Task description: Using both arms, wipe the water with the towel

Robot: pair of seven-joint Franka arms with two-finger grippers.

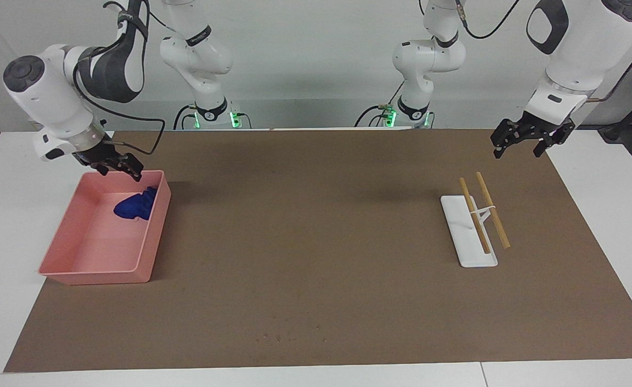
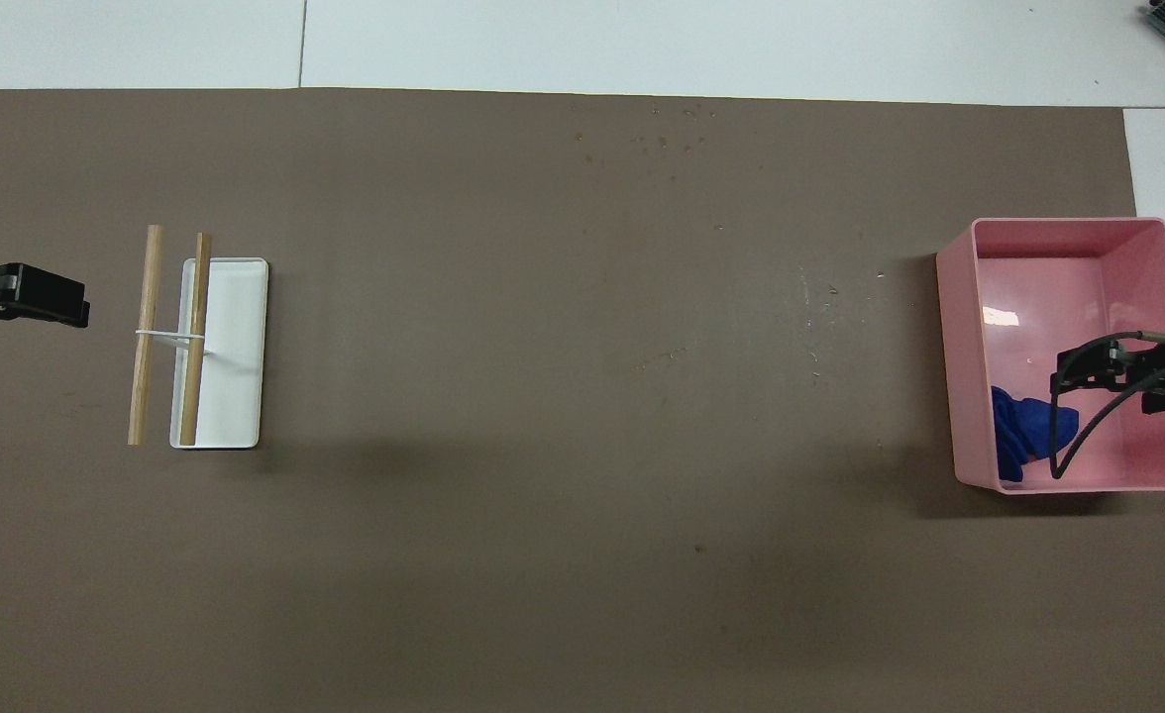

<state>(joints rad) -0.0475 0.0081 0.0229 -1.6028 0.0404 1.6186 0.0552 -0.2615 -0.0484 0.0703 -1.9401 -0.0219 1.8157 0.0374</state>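
The deep-blue towel (image 1: 133, 206) (image 2: 1023, 436) lies bunched in the pink tray (image 1: 155, 236) (image 2: 949, 347), in the corner nearest the robots and toward the table's middle. My right gripper (image 1: 120, 173) (image 2: 1117, 381) hangs open and empty above the middle of the tray, clear of the towel. My left gripper (image 1: 515, 155) (image 2: 57, 295) waits open and empty in the air over the mat's edge at the left arm's end. A few small specks (image 1: 289, 337) (image 2: 662, 139) dot the brown mat near its edge farthest from the robots.
A white rectangular dish (image 1: 469, 252) (image 2: 236, 347) sits toward the left arm's end, with two wooden sticks (image 1: 482, 212) (image 2: 147, 332) resting across a small stand on it. The brown mat (image 1: 316, 242) covers most of the white table.
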